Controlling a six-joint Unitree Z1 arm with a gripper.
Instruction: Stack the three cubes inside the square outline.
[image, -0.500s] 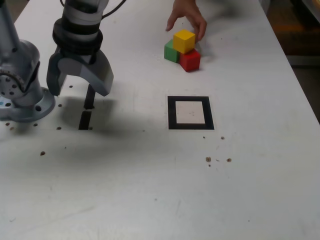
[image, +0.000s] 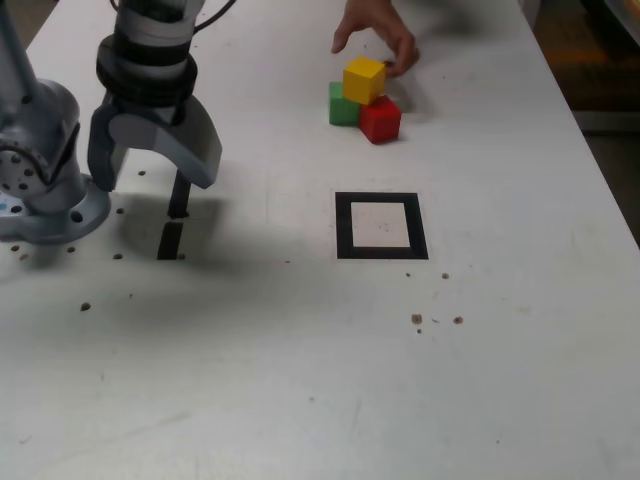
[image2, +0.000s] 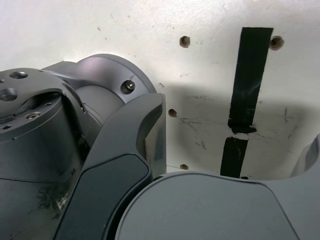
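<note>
Arm near exterior view's left, next to its grey base (image: 40, 170). Gripper (image: 150, 160) points down, jaws spread wide, nothing between them, hanging just above the surface. Person's hand (image: 375, 35) at far edge, fingers curled downward

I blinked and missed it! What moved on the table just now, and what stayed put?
The person's hand stayed about where it was, close to the yellow cube. The open gripper stayed still, holding nothing. The yellow cube stayed on top of the green cube and red cube, and the square outline stayed empty.
</note>
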